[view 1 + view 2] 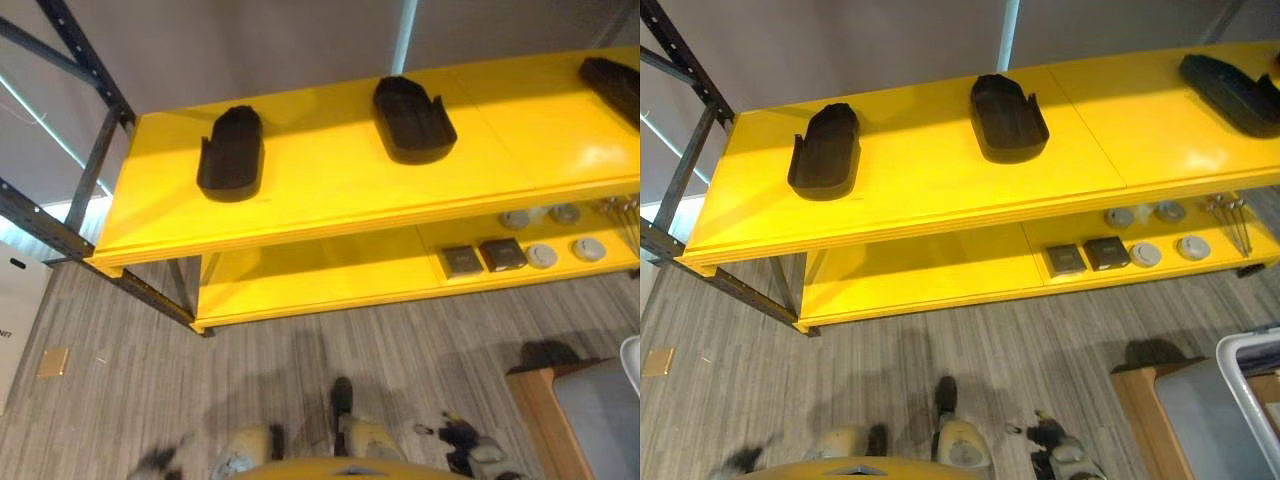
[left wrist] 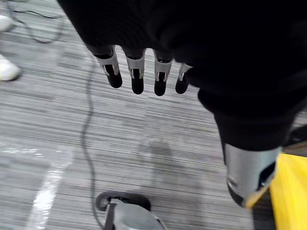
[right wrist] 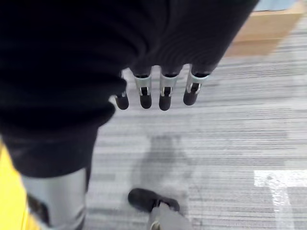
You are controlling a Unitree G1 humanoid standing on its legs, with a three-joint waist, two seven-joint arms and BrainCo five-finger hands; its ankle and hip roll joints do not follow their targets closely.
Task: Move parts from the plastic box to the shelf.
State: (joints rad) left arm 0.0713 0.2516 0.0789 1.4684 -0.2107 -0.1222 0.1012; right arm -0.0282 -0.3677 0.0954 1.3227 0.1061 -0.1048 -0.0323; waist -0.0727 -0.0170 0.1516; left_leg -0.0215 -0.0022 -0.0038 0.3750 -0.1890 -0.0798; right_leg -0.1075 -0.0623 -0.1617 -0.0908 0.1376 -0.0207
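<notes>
The left hand is seen hanging over the grey striped carpet, its fingers straight and relaxed with nothing held. The right hand is likewise shown loosely extended above the carpet, empty. At the right edge a plastic box rests on a wooden stand. Further off, small round and square parts lie on the yellow shelf's lower board, and three black moulded parts are spaced along the top board.
</notes>
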